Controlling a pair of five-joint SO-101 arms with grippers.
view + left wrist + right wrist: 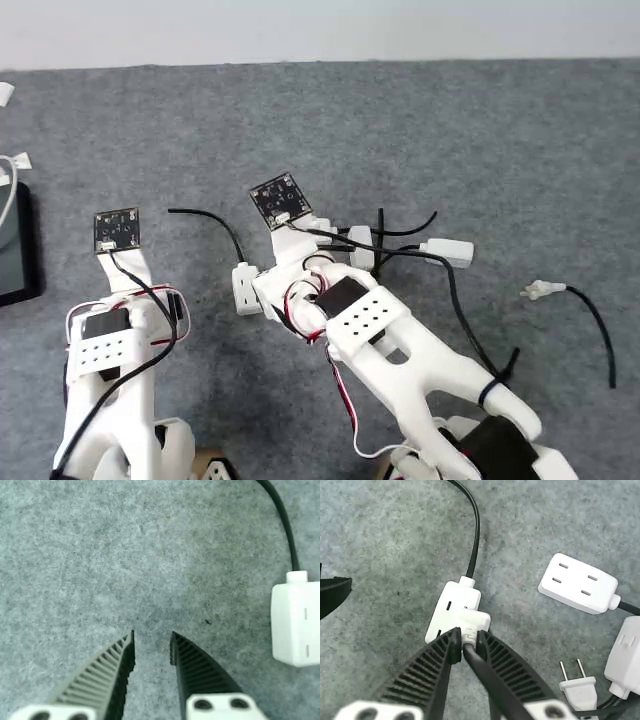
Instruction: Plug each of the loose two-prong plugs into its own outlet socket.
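The right gripper point(467, 637) is pinched tight on the back of a white plug point(474, 621), one ribbed finger on each side. The plug sits on a white outlet block point(451, 611) that lies flat on the grey felt mat point(450, 130) — whether its prongs are fully home cannot be told. The left gripper point(151, 640) hangs just above the mat with a narrow gap between its fingers and nothing in them. The same outlet block lies just beside it, its black cable point(284, 525) trailing away across the mat. Near the right gripper lie a second outlet block point(577, 584) (four slots facing up, all open) and a loose two-prong plug point(577, 689) with bare prongs. Well apart, toward the mat's right side, a third plug point(540, 291) lies alone — its black cord point(604, 334) curves off behind it
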